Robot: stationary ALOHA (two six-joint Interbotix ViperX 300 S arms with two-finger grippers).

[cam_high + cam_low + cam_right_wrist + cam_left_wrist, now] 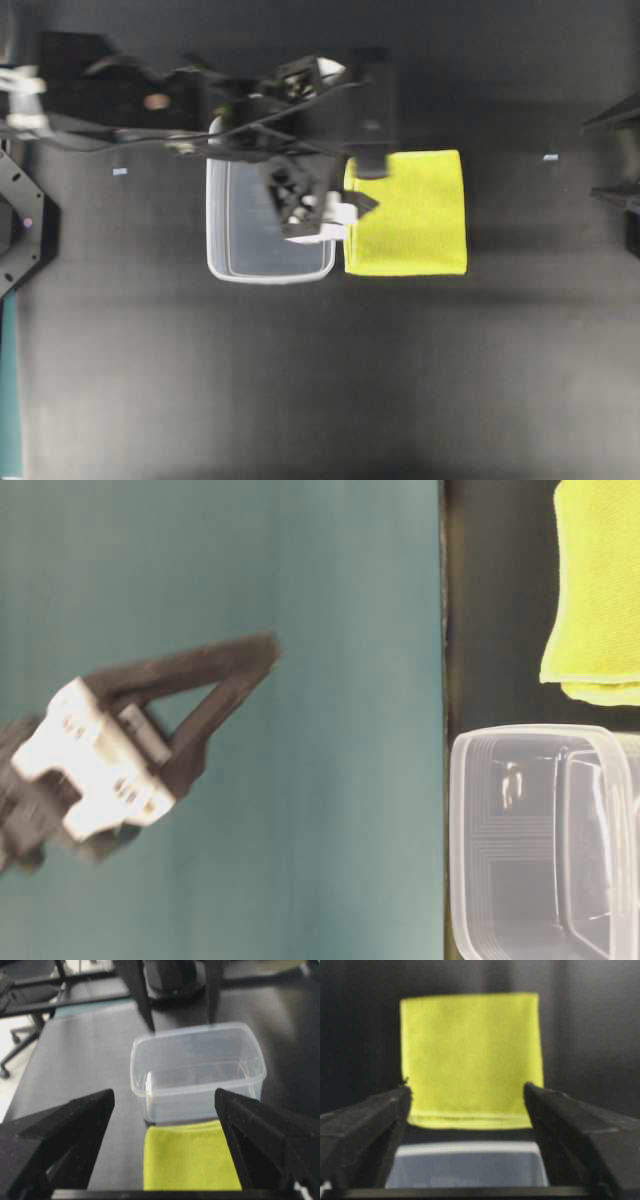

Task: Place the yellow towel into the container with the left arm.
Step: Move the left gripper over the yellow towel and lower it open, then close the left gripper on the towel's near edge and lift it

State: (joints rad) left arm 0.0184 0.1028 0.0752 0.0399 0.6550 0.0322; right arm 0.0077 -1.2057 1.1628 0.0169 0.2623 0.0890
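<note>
Soft yellow towel [408,212] waits beside the container [268,222].
The left gripper [467,1110] is spread apart, holding nothing; pinching the light, floppy towel's near edge looks best.

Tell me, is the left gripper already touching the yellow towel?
Apart. In the left wrist view the left gripper is open, its fingers spread in front of the flat, undisturbed yellow towel, nothing between them.

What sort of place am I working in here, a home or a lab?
Most likely a robotics lab bench: a bare black table holding only a yellow towel and a clear container, with an office chair on a pale floor beyond the table edge.
</note>
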